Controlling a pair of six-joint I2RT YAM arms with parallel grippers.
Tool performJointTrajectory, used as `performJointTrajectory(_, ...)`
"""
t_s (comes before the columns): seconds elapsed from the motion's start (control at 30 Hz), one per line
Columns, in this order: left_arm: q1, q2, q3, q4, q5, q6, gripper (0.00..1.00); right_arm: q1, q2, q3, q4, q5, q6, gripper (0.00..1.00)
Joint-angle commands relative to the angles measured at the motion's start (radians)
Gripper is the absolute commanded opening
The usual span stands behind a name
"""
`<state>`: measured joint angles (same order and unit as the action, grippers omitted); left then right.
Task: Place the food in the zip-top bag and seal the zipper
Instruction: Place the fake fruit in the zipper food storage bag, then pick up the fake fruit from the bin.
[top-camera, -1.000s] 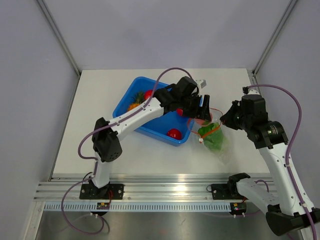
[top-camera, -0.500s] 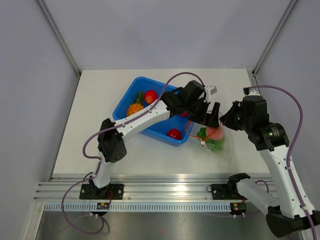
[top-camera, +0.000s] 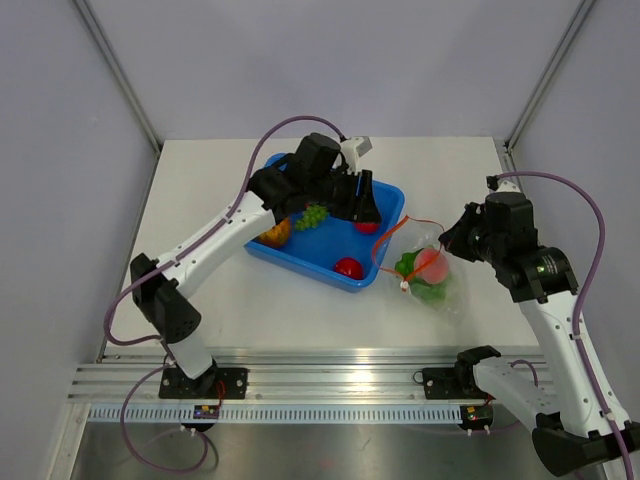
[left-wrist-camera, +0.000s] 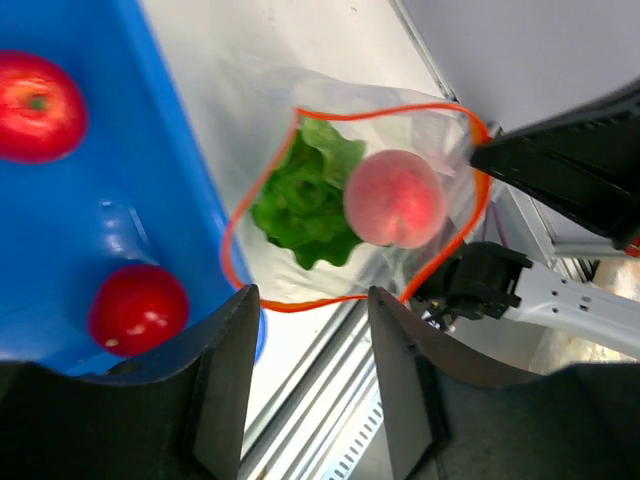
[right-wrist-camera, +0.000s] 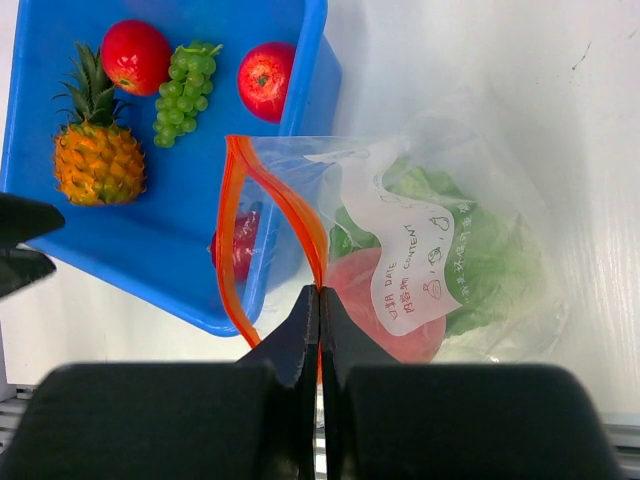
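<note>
The left gripper (top-camera: 362, 202), jaws apart and empty, is hovering over the tub (top-camera: 295, 265) near the red fruit (top-camera: 347, 267). To its right, the right gripper (right-wrist-camera: 318, 295) is pinching the bag (right-wrist-camera: 480, 250).

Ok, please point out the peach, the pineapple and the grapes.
peach (left-wrist-camera: 394, 198), left wrist view, middle of its pink skin
pineapple (right-wrist-camera: 98, 165), right wrist view, orange body
grapes (right-wrist-camera: 180, 90), right wrist view, middle of the bunch

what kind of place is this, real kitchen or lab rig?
Most likely a lab robot cell: a white table boxed in by plain grey panels, an aluminium rail along its near edge, and toy fruit in a blue tub.
</note>
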<state>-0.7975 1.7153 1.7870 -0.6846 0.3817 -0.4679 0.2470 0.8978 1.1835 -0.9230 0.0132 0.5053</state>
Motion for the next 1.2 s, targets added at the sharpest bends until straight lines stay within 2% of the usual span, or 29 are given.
performJointTrajectory(0.0, 0.05, -0.045, -0.035, 0.036, -0.017, 0.006, 0.48, -0.003, -0.019, 0.002, 0.036, -0.004, 0.004, 0.0)
performJointTrajectory(0.07, 0.095, -0.049, -0.041, 0.027, -0.041, 0.011, 0.49, -0.003, -0.022, 0.001, 0.032, -0.005, 0.003, 0.0)
performJointTrajectory(0.13, 0.133, -0.034, -0.031, -0.013, -0.102, 0.032, 0.59, -0.002, -0.033, -0.001, 0.03, -0.005, 0.001, 0.0)
performJointTrajectory(0.27, 0.167, 0.075, 0.069, -0.128, -0.33, 0.101, 0.7, -0.003, -0.048, -0.01, 0.027, -0.005, 0.001, 0.0)
performJointTrajectory(0.37, 0.17, 0.168, 0.126, -0.161, -0.49, 0.149, 0.71, -0.002, -0.046, -0.012, 0.027, -0.009, -0.001, 0.0)
performJointTrajectory(0.47, 0.17, 0.246, 0.127, -0.127, -0.573, 0.198, 0.7, -0.003, -0.043, -0.007, 0.029, -0.009, 0.001, 0.0)
performJointTrajectory(0.6, 0.15, 0.319, 0.104, -0.006, -0.612, 0.311, 0.83, -0.003, -0.034, -0.013, 0.041, -0.009, -0.001, 0.0)
performJointTrajectory(0.73, 0.149, 0.408, 0.182, 0.005, -0.688, 0.356, 0.91, -0.003, -0.022, -0.013, 0.047, -0.009, -0.005, 0.0)
performJointTrajectory(0.9, 0.139, 0.51, 0.245, -0.007, -0.708, 0.435, 0.91, -0.002, -0.016, -0.028, 0.058, -0.033, -0.008, 0.0)
performJointTrajectory(1.17, 0.116, 0.601, 0.258, 0.054, -0.8, 0.462, 0.91, -0.002, 0.006, -0.032, 0.072, -0.048, -0.01, 0.0)
